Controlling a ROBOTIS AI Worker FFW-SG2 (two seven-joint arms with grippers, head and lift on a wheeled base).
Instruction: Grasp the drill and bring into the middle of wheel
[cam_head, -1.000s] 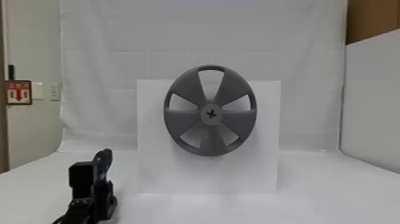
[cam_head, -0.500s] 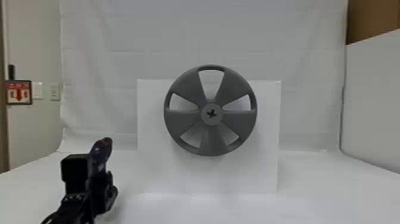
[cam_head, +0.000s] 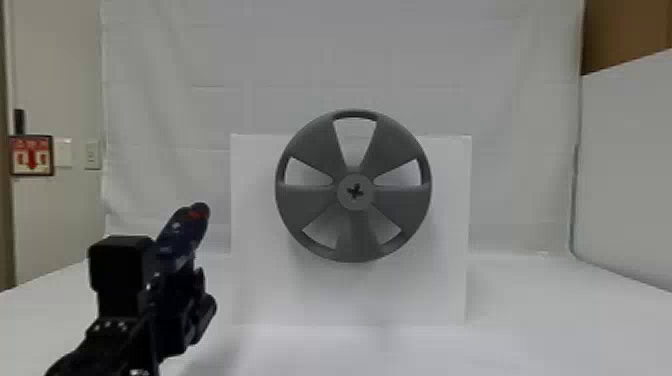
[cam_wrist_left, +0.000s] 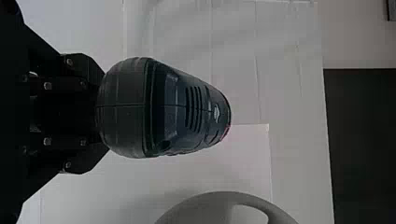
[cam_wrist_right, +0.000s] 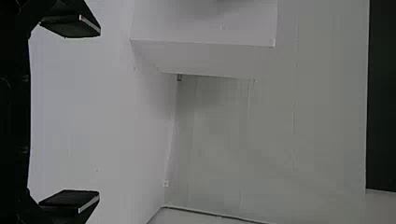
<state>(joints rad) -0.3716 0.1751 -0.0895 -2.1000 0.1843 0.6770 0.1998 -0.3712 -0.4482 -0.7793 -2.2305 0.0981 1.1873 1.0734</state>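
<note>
Drill (cam_head: 181, 234) higher than before, navy and black with a red patch.

A framed red-and-white sign (cam_head: 31, 167) is on the wall (cam_head: 60, 215) at the head view's left side, with a red arrow (cam_head: 31, 155) pointing down between smaller red marks; the row of characters along its top is too blurred to read. The drill (cam_wrist_left: 161, 93) bears a small pale emblem (cam_wrist_left: 216, 113) on its casing, too small to make out
</note>
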